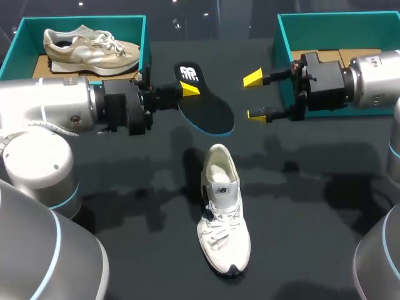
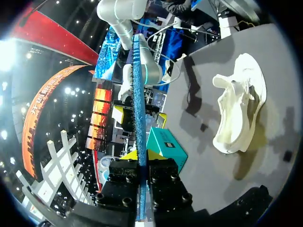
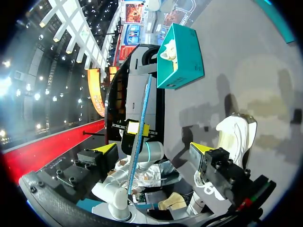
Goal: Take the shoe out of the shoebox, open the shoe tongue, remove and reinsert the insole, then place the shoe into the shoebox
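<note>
A white shoe [image 1: 224, 209] lies on the dark table, toe toward the front edge, its mouth open. My left gripper [image 1: 189, 88] is shut on the heel end of the black insole [image 1: 209, 107] with a blue rim, holding it off the table behind the shoe. In the left wrist view the insole [image 2: 138, 109] runs edge-on out from between the fingers, and the shoe [image 2: 236, 109] lies off to one side. My right gripper [image 1: 255, 95] stands open just right of the insole, holding nothing. In its own view the right gripper [image 3: 154, 149] faces the insole's edge [image 3: 142, 123].
A teal shoebox [image 1: 19, 37] at the back left holds a beige shoe [image 1: 90, 47]. A second teal box [image 1: 287, 31] with a cardboard floor stands at the back right, behind my right wrist.
</note>
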